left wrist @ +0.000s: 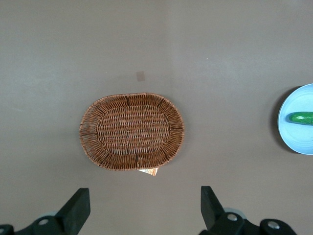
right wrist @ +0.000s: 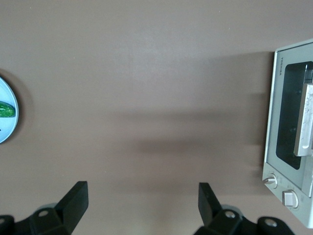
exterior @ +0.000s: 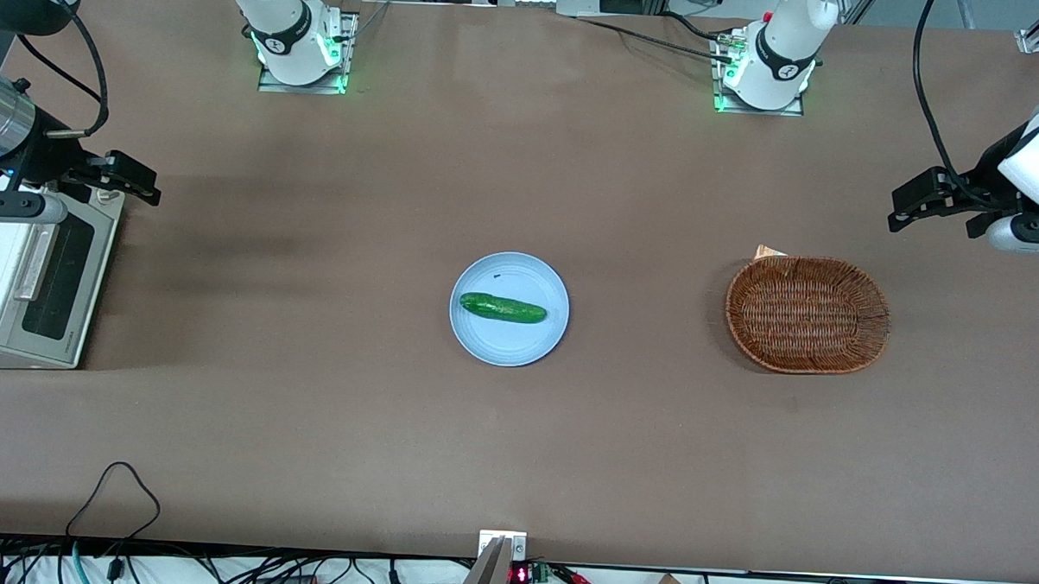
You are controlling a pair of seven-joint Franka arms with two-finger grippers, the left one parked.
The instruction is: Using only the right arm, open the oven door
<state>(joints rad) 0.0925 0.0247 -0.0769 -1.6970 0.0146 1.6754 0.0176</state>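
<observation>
Oven (exterior: 1,300) at working arm's end of table (exterior: 513,465), oven door (exterior: 57,289) closed. Gripper (exterior: 130,179) spread, empty, hovering at oven's 12 o'clock corner. Door stiff, hinged, glass fragile; light oven may slide. Grip bar handle (exterior: 35,262) mid-span.

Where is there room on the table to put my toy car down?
Bare brown table lies between the oven and the blue plate, and between that plate and the wicker basket. The strip nearest the front camera is bare too. By the oven door it's crowded: the gripper hangs there, open.
</observation>
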